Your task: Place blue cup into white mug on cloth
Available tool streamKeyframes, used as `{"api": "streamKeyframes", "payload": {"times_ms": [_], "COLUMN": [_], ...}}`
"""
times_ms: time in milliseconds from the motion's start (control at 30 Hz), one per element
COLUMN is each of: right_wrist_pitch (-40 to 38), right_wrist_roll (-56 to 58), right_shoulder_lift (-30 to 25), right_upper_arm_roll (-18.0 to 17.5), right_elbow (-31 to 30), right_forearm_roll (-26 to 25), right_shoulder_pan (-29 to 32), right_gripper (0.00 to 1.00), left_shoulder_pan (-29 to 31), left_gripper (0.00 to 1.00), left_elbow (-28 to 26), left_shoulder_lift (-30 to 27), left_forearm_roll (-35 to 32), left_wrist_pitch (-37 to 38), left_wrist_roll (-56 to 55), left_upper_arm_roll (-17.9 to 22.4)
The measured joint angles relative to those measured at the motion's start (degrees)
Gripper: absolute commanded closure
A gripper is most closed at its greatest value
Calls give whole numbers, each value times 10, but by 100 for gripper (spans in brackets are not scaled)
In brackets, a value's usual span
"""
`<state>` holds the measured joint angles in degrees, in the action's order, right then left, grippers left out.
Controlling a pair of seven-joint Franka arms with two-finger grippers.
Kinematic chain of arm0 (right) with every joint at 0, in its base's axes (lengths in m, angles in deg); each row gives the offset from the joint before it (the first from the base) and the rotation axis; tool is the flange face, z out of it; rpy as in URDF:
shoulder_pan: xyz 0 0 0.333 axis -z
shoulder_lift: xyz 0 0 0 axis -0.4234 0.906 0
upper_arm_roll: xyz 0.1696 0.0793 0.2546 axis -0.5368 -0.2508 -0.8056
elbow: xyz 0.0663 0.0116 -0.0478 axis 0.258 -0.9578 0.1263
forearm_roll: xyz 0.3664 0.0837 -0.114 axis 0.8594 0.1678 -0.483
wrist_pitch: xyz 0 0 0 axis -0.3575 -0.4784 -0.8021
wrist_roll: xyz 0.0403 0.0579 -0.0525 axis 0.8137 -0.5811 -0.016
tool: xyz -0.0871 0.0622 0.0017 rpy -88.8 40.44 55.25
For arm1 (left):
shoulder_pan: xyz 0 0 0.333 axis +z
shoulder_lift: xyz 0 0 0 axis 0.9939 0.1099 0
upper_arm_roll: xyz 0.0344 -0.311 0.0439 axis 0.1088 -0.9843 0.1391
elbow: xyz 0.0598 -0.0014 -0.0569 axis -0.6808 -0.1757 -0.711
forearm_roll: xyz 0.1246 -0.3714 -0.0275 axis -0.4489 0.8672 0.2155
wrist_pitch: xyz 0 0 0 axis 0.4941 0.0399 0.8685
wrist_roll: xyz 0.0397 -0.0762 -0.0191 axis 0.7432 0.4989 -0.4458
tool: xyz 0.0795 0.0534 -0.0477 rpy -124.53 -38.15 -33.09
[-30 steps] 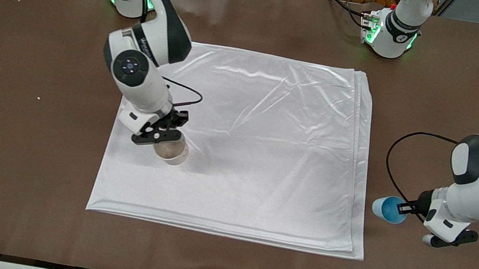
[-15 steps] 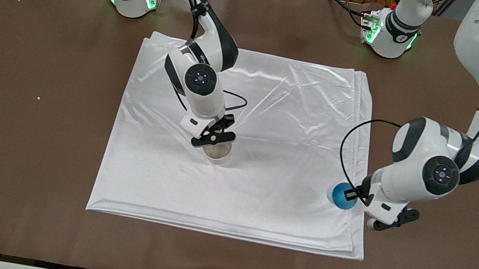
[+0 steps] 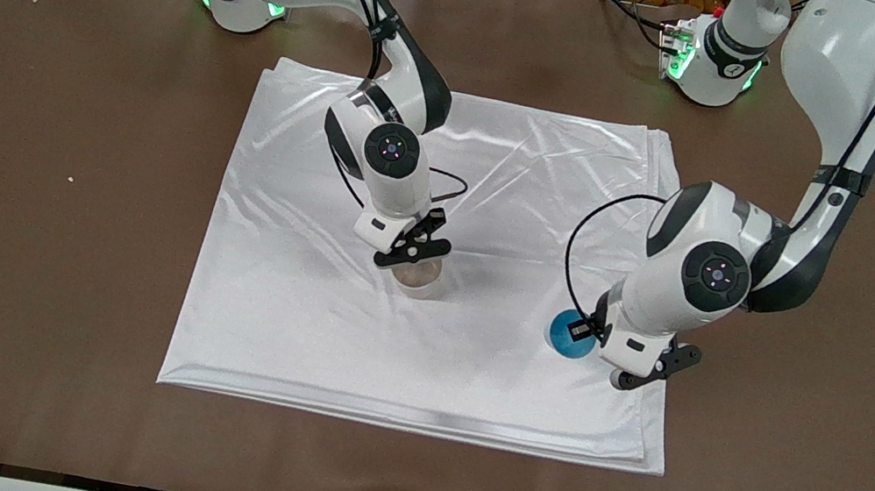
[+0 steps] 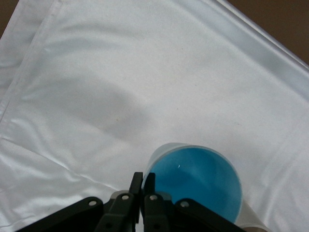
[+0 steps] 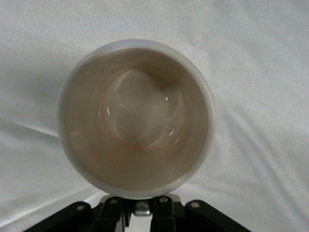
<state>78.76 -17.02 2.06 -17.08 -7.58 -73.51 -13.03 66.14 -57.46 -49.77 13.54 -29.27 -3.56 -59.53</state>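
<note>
Cloth (image 3: 489, 201): large shiny white sheet, roughly square, folded, soft wrinkles, flat on the table.

White mug (image 3: 419, 278): upright, mouth up, empty, pale brownish inside (image 5: 136, 118). Sits near the cloth's middle, slightly toward 7 o'clock. Pinched at the rim; handle not visible.

Blue cup (image 3: 571, 333): light-blue wall, bright blue inside (image 4: 198, 181), tilted, mouth facing up toward the front camera. Held by its rim over the cloth, about 4 o'clock from cloth centre and 3 o'clock from the mug, well apart from it.

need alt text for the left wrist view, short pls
The left gripper pinches the rim of the blue cup, fingers shut on it, above the white cloth. Brown table shows at both upper corners.
</note>
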Motion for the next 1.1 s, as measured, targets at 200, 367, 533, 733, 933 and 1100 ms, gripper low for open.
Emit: {"api": "streamKeyframes", "payload": {"times_ms": [200, 367, 533, 733, 933, 1100], "right_wrist_pitch": [-76, -152, -215, -268, -299, -308], "right_wrist_roll": [0, 0, 0, 0, 0, 13], "right_shoulder_lift": [-30, -86, -150, -216, -272, -305], "right_upper_arm_roll": [0, -4, -10, -29, -36, -37], "right_elbow": [24, 38, 42, 43, 43, 42], "right_forearm_roll": [0, 1, 1, 1, 1, 1], "right_shoulder_pan": [14, 37, 68, 127, 197, 258], "right_gripper": [0, 0, 0, 0, 0, 0], "left_shoulder_pan": [-10, -25, -50, -83, -115, -137], "left_gripper": [100, 100, 100, 100, 100, 100], "left_elbow": [2, 12, 24, 27, 29, 39], "left_shoulder_lift": [0, 0, 0, 3, 13, 24], "left_forearm_roll": [0, 0, 0, 0, 0, 0], "left_wrist_pitch": [0, 0, 0, 0, 0, 0], "left_wrist_roll": [-23, -47, -76, -100, -117, -123], "left_upper_arm_roll": [0, 0, 0, 2, 3, 5]}}
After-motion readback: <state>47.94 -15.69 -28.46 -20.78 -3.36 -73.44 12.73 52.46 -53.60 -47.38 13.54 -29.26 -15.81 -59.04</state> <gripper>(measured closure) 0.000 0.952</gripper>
